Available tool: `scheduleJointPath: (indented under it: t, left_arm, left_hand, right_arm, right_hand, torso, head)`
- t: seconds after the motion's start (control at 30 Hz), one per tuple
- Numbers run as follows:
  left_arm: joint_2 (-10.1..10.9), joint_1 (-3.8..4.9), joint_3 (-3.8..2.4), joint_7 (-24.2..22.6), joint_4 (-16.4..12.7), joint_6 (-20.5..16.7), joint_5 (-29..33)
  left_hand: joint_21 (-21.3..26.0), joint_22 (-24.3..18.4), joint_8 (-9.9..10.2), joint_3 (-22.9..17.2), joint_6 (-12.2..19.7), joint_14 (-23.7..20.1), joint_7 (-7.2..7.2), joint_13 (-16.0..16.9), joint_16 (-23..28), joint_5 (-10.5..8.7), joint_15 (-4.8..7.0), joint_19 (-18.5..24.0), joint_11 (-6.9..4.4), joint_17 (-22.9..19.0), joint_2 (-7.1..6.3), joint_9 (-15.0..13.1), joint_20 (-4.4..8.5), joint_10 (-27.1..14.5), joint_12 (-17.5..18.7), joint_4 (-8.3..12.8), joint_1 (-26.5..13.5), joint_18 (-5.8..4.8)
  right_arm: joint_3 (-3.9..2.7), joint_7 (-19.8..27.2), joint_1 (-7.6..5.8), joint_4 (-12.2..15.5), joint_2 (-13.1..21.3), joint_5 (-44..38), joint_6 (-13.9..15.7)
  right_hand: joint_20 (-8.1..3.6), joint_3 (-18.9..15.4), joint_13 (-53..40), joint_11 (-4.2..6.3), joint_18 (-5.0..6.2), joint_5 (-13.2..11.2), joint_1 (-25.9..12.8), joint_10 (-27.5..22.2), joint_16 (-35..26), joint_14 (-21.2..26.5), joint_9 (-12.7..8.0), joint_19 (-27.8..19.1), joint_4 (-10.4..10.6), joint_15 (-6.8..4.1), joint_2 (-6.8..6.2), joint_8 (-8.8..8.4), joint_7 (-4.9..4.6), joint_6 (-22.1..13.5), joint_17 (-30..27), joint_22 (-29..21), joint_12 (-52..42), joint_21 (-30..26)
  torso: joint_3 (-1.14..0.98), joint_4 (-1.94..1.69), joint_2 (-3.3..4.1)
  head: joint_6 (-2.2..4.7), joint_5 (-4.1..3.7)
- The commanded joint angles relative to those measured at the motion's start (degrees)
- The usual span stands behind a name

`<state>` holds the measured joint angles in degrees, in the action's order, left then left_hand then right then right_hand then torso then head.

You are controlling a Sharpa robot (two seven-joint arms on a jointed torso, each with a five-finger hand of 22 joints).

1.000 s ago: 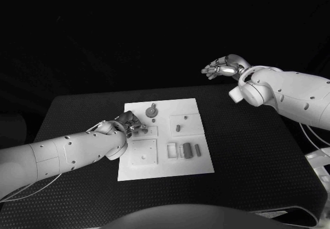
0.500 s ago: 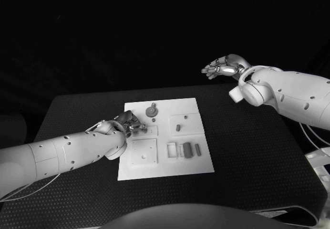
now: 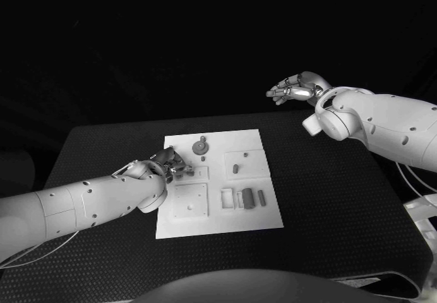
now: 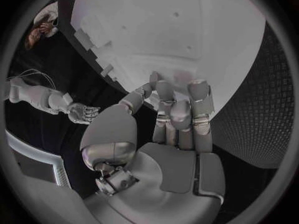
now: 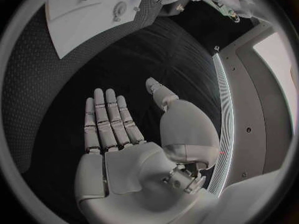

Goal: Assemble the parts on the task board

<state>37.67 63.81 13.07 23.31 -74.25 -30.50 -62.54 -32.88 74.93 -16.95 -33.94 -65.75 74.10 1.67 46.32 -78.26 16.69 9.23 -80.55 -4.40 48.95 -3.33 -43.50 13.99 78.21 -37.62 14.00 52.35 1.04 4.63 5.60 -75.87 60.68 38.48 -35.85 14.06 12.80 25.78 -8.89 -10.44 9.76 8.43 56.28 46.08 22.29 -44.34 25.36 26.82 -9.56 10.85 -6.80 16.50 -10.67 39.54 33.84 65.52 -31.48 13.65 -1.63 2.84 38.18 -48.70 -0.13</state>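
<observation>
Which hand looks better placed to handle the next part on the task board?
Probably the left. The left hand is down at the task board, at its left edge beside the parts. The right hand is raised near the table's far edge, open and holding nothing.

white dotted arms [image 3: 82,202], silver segmented hands [image 5: 115,134].

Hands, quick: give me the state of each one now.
Left hand: over the task board, fingers close together; whether it holds a part cannot be told.
Right hand: open, empty, off the board.
</observation>
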Motion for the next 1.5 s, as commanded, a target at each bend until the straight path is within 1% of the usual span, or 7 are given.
scheduleJointPath:
  t: [0.03, 0.27, 0.57, 0.73, 0.9, 1.03, 1.5]
  left_arm:
    - [0.1, -0.24, 0.14, 0.3, -0.2, 1.1, 0.6]
    - [0.2, -0.24, 0.12, 0.3, 0.0, 0.9, 0.7]
    - [-0.2, -0.24, 0.08, 0.2, 0.4, 0.9, 0.7]
    - [-0.7, -0.22, 0.01, 0.1, 0.8, 1.5, 0.8]
    - [-1.1, -0.21, -0.05, 0.1, 0.9, 3.3, -1.0]
    - [-1.3, -0.21, -0.09, 0.2, 0.9, 3.9, -1.7]
    - [-1.8, -0.21, -0.12, 0.4, 1.1, 5.4, -3.2]
  left_hand:
    - [-0.3, 1.1, -0.4, -2.2, -0.6, 0.7, 0.11, -0.1, -0.4, 1.15, 1.28, -0.4, -0.03, 0.0, 2.06, -1.7, 0.94, 0.2, -0.2, 1.9, 2.4, 1.56]
    - [-0.3, 1.1, -0.5, -2.1, -0.7, 0.7, 0.08, -0.1, -0.4, 1.68, 1.3, -0.4, -0.06, 0.0, 1.88, -1.9, 0.96, 0.2, -0.2, 2.0, 2.4, 1.54]
    - [-0.4, 1.1, -0.6, -2.1, -0.7, 0.7, 0.06, -0.1, -0.4, 1.93, 1.32, -0.4, -0.08, 0.0, 1.76, -2.0, 0.98, 0.3, -0.2, 1.9, 2.3, 1.53]
    - [-0.4, 1.1, -1.2, -1.8, -1.2, 0.8, -0.11, -0.2, -0.5, 1.98, 1.42, -0.4, -0.2, 0.0, 0.95, -2.4, 1.02, 0.3, -0.2, 1.7, 2.1, 1.51]
    - [-0.4, 1.1, -1.7, -1.4, -1.3, 0.8, -0.3, -0.2, -0.5, 1.88, 1.57, -0.5, -0.36, -0.1, -0.47, -3.2, 1.08, 0.4, -0.3, 1.6, 2.2, 1.49]
    - [-0.4, 1.1, -2.0, -1.6, -1.3, 0.8, -0.39, -0.2, -0.6, 2.85, 1.64, -0.6, -0.43, -0.1, -0.69, -3.6, 1.11, 0.5, -0.3, 1.5, 2.6, 1.47]
    - [-0.5, 1.1, -2.1, -1.8, -1.3, 0.8, -0.44, -0.3, -0.7, 3.03, 1.68, -0.6, -0.48, -0.1, -0.89, -3.9, 1.13, 0.6, -0.4, 1.8, 3.6, 1.43]
  right_arm:
    - [-0.02, 0.5, 0.03, 0.0, 0.0, 0.0, -0.7]
    - [-0.02, 0.5, 0.04, 0.0, 0.0, 0.0, -0.7]
    - [-0.02, 0.5, 0.04, 0.0, 0.0, 0.0, -0.7]
    - [-0.02, 0.5, 0.04, 0.0, 0.0, 0.0, -0.7]
    - [-0.02, 0.5, 0.04, 0.0, 0.0, 0.0, -0.7]
    - [-0.02, 0.5, 0.05, -0.1, 0.0, 0.0, -0.7]
    - [-0.02, 0.5, 0.05, 0.0, 0.1, 0.0, -0.7]
  right_hand:
    - [0.04, -0.1, 0.1, -0.12, -0.85, 0.0, -0.4, -0.4, -0.4, 0.5, -0.1, -0.3, 0.3, 0.04, 0.02, 0.36, -3.19, -0.5, 0.1, 0.1, -0.3, -0.3]
    - [0.04, -0.1, 0.1, -0.12, -0.85, 0.0, -0.5, -0.4, -0.4, 0.5, -0.1, -0.3, 0.4, 0.04, 0.01, 0.37, -3.2, -0.5, 0.1, 0.1, -0.3, -0.3]
    - [0.04, -0.1, 0.1, -0.12, -0.85, 0.0, -0.5, -0.4, -0.4, 0.5, -0.1, -0.3, 0.4, 0.04, 0.02, 0.37, -3.2, -0.6, 0.1, 0.2, -0.4, -0.4]
    - [0.04, -0.1, 0.2, -0.12, -0.85, 0.0, -0.5, -0.4, -0.4, 0.5, -0.1, -0.3, 0.4, 0.04, 0.01, 0.38, -3.2, -0.6, 0.1, 0.2, -0.4, -0.4]
    - [0.04, -0.1, 0.2, -0.12, -0.85, 0.0, -0.4, -0.4, -0.5, 0.5, -0.1, -0.3, 0.4, 0.04, 0.0, 0.38, -3.2, -0.6, 0.1, 0.2, -0.4, -0.4]
    - [0.04, -0.2, 0.2, -0.12, -0.85, 0.0, -0.4, -0.4, -0.5, 0.5, -0.1, -0.3, 0.4, 0.04, 0.0, 0.39, -3.2, -0.6, 0.1, 0.2, -0.4, -0.4]
    - [0.05, -0.2, 0.2, -0.12, -0.85, 0.0, -0.5, -0.4, -0.5, 0.4, -0.2, -0.2, 0.5, 0.05, 0.01, 0.4, -3.2, -0.6, 0.2, 0.3, -0.4, -0.5]
  torso:
    - [0.02, -0.01, 0.01]
    - [-0.02, 0.02, 0.0]
    - [0.02, -0.02, -0.01]
    - [-0.01, 0.04, 0.01]
    - [-0.02, 0.02, 0.01]
    - [0.0, 0.03, 0.01]
    - [0.01, -0.03, -0.02]
  head:
    - [-0.01, -0.01]
    - [-0.03, 0.04]
    - [0.03, 0.07]
    - [0.12, 0.02]
    - [0.05, -0.1]
    - [0.03, -0.19]
    - [-0.11, -0.4]
